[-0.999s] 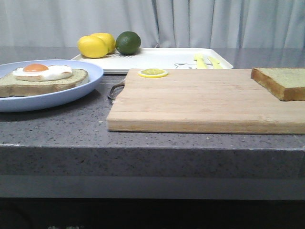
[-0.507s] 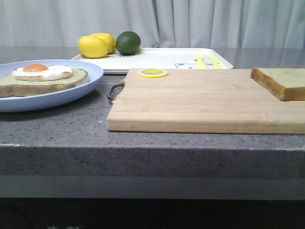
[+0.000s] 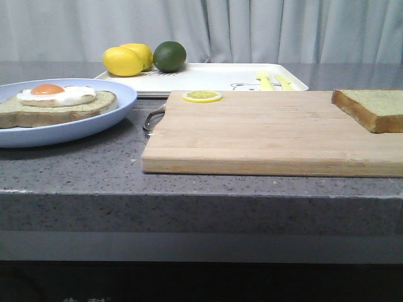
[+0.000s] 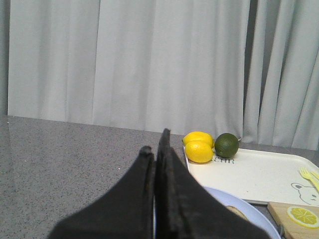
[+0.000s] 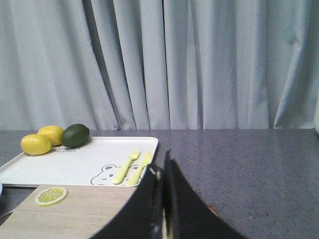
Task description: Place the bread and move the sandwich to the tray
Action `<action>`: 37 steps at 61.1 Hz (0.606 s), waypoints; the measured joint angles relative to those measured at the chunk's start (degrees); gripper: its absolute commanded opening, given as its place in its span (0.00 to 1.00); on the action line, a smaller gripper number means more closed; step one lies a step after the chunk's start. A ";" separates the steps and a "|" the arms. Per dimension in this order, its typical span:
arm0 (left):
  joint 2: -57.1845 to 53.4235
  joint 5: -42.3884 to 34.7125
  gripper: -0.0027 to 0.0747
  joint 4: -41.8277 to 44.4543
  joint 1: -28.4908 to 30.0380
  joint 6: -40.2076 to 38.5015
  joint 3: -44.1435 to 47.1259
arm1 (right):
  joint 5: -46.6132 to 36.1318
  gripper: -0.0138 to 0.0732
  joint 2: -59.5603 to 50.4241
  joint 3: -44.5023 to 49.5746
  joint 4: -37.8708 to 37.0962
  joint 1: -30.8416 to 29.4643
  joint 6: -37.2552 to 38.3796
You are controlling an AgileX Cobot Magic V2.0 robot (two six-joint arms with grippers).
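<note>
The bread (image 3: 371, 108), a thick brown-crusted slice, lies on the right end of the wooden cutting board (image 3: 264, 135). At the left, the sandwich (image 3: 60, 100) is a thin slice topped with a fried egg, resting on the light-blue plate (image 3: 94, 123). The white tray (image 3: 201, 77) stands behind the board. No gripper shows in the front view. My left gripper (image 4: 155, 140) is shut and empty, above the plate (image 4: 254, 214). My right gripper (image 5: 160, 158) is shut and empty over the board (image 5: 75, 214), hiding the bread.
Two lemons (image 3: 126, 60) and a lime (image 3: 169, 56) sit at the tray's far left corner. Yellow cutlery (image 3: 271, 80) lies on the tray's right side. A lemon slice (image 3: 202, 96) rests on the board's back left corner. The counter's front edge runs close below the board.
</note>
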 measured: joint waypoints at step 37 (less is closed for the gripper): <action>20.01 7.30 0.01 -0.31 0.00 2.01 -9.85 | 10.91 0.09 21.94 -8.73 0.31 0.00 0.00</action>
